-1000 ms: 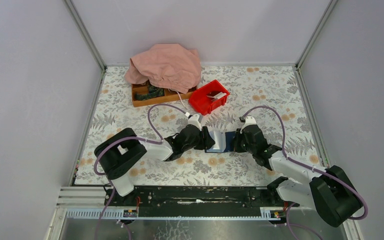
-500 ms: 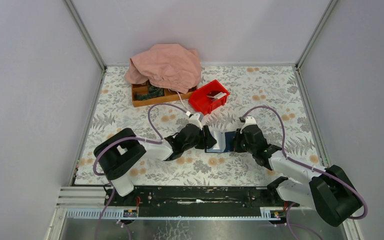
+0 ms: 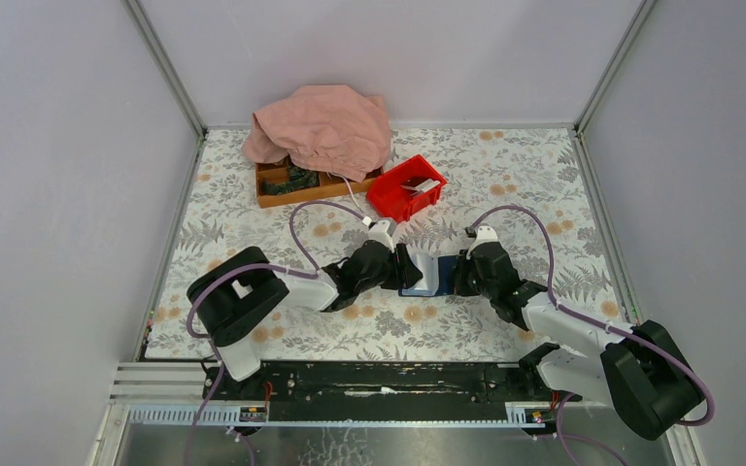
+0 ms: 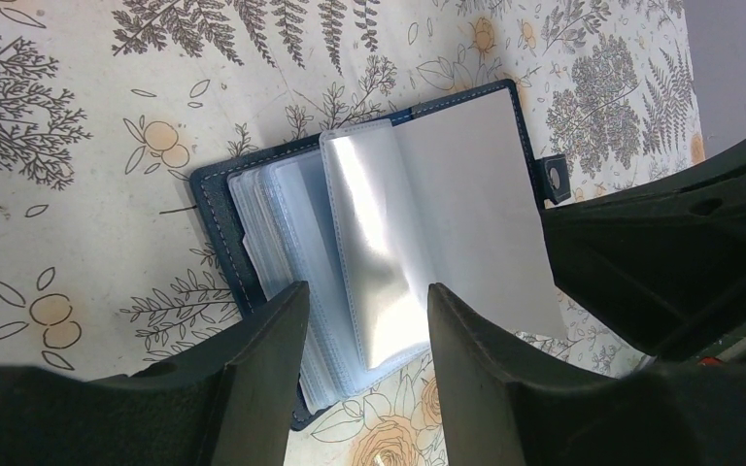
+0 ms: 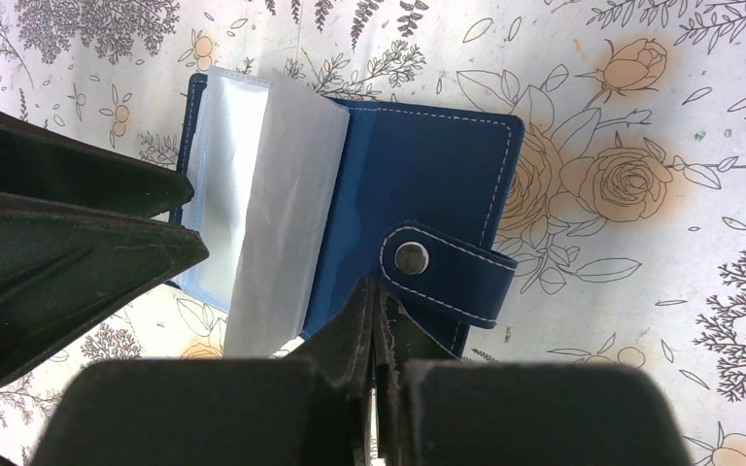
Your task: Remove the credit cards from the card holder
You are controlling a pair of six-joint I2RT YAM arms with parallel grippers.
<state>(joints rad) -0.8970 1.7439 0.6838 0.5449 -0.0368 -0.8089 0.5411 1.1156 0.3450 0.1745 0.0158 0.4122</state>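
The card holder (image 3: 431, 275) lies open on the flowered table between my two grippers. It has a dark blue cover (image 5: 418, 184) with a snap strap (image 5: 444, 272) and a stack of clear glossy sleeves (image 4: 379, 252). One sleeve stands half turned (image 5: 282, 214). I cannot make out any separate credit card in the sleeves. My left gripper (image 4: 364, 306) is open, its fingers standing either side of the sleeves' near edge; it also shows in the top view (image 3: 406, 269). My right gripper (image 5: 379, 301) is shut on the cover's near edge beside the strap, and shows in the top view (image 3: 458, 276).
A red plastic bin (image 3: 405, 188) holding light flat pieces stands behind the holder. A wooden tray (image 3: 291, 184) sits at the back left, partly under a pink cloth (image 3: 322, 124). Grey walls close the table on three sides.
My left gripper has edged slightly to the right over the sleeves. The right gripper and the holder have stayed put.
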